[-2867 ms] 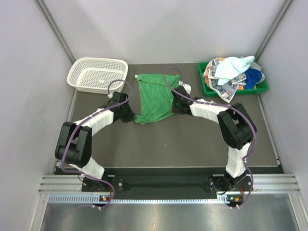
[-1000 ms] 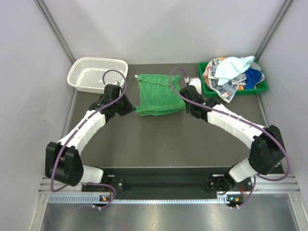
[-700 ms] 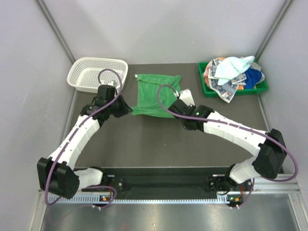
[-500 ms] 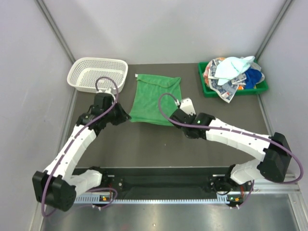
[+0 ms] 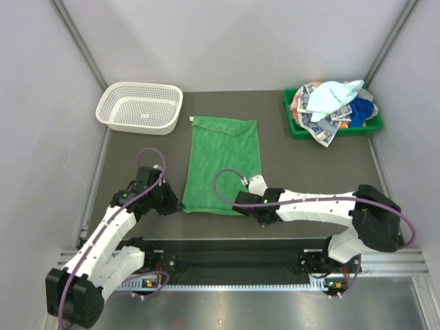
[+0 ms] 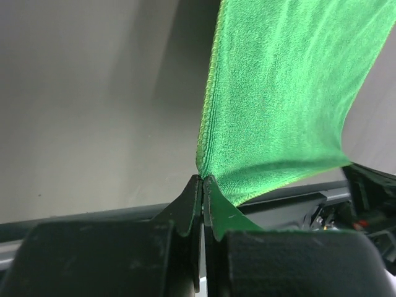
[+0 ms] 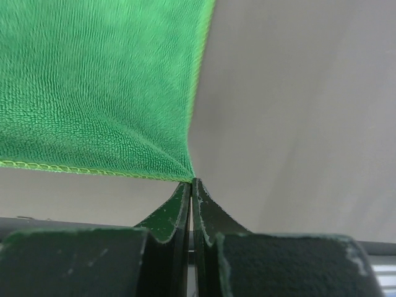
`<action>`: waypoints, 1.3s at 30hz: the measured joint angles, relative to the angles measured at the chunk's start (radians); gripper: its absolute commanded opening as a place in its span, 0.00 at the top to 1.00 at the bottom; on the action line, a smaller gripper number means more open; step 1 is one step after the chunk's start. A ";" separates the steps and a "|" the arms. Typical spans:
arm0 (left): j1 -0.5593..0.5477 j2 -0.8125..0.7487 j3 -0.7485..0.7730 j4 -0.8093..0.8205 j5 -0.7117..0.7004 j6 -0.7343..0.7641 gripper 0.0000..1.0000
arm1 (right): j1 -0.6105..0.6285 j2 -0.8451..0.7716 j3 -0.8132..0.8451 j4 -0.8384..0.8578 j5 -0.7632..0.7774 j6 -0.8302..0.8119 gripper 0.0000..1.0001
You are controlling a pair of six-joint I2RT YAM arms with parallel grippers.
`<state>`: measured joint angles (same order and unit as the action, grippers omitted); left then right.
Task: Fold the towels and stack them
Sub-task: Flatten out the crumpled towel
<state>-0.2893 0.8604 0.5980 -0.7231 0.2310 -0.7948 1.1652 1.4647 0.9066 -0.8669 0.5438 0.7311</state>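
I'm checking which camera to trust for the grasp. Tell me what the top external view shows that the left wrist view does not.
Only the top external view: the whole green towel spread lengthwise on the table, the white mesh basket, the green tray with its heap of towels, and the right gripper at the towel's near right corner. Only the left wrist view: the left gripper's shut fingers pinching the towel's near left corner, plus its stitched hem. Both: the green towel, the table and the left gripper.
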 measured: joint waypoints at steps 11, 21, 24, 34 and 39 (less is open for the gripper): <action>0.002 0.002 -0.079 -0.059 0.020 -0.026 0.79 | 0.046 0.031 -0.097 0.079 -0.102 0.037 0.63; 0.006 0.043 0.018 -0.127 -0.021 0.012 0.53 | 0.047 -0.114 -0.108 0.072 -0.127 0.037 0.39; 0.006 0.088 0.071 -0.122 -0.046 0.030 0.56 | -0.013 -0.161 -0.099 0.077 -0.132 0.014 0.47; 0.006 0.608 0.484 0.127 -0.151 0.062 0.65 | -0.476 -0.046 0.262 0.257 -0.196 -0.197 0.60; 0.008 0.909 0.783 0.193 -0.285 0.114 0.66 | -0.537 0.233 0.582 0.335 -0.182 -0.292 0.61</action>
<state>-0.2817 1.7695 1.3808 -0.5301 -0.0536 -0.6804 0.6285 1.6981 1.4887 -0.5316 0.3622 0.4389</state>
